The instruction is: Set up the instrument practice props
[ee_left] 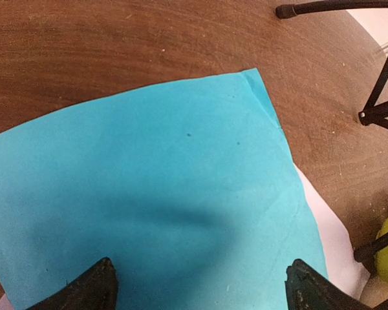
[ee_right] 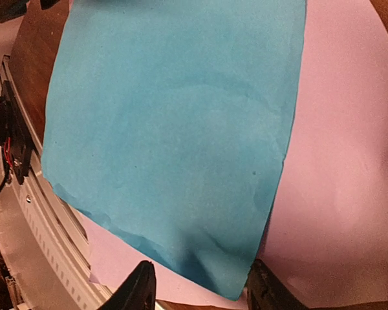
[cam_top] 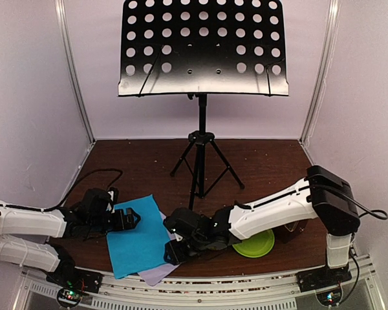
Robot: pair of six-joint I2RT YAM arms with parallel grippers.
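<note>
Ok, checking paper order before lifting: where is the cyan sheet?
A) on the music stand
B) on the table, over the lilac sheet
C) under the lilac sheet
B: the cyan sheet lies on top, the lilac sheet peeking out beneath its edge.

We're looking at a dark brown wooden table (cam_top: 142,161), boxed in by pale pinkish walls (cam_top: 26,97) with silvery corner posts (cam_top: 75,77).

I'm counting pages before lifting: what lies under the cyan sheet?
A pale lilac sheet peeks out from under the cyan sheet along its right and near edges. Whether anything else lies beneath is covered.
</note>
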